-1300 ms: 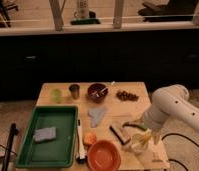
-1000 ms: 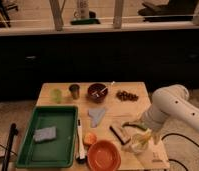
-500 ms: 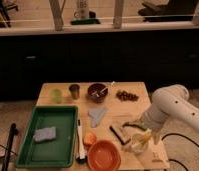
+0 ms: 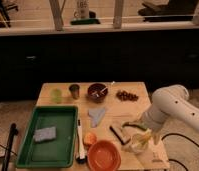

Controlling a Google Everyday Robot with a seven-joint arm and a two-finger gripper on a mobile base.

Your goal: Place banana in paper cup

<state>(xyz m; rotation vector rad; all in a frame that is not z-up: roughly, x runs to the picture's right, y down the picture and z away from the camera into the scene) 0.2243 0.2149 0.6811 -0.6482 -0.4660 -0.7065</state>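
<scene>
Nearest, at the counter's (image 4: 138, 107) front edge, sits an orange bowl (image 4: 103, 155). Just right of it stands the paper cup (image 4: 132, 146), pale and upright, near the right front corner. The banana (image 4: 142, 135) is right at the cup's top, touching or just above its rim. It does not look sunk inside, so I judge the task late but unfinished: the fruit has reached the cup and has yet to be lowered in and let go.

Its long axis seems to run roughly left to right, lying across the mouth rather than on end. Which end carries the dark tip cannot be told.

The end effector (image 4: 135, 128) hangs just beyond the banana, under the white arm (image 4: 168, 106). I cannot tell whether it grips the fruit or is spread.

Farther back stand a dark bowl (image 4: 97, 91) and a metal tumbler (image 4: 74, 90).
</scene>
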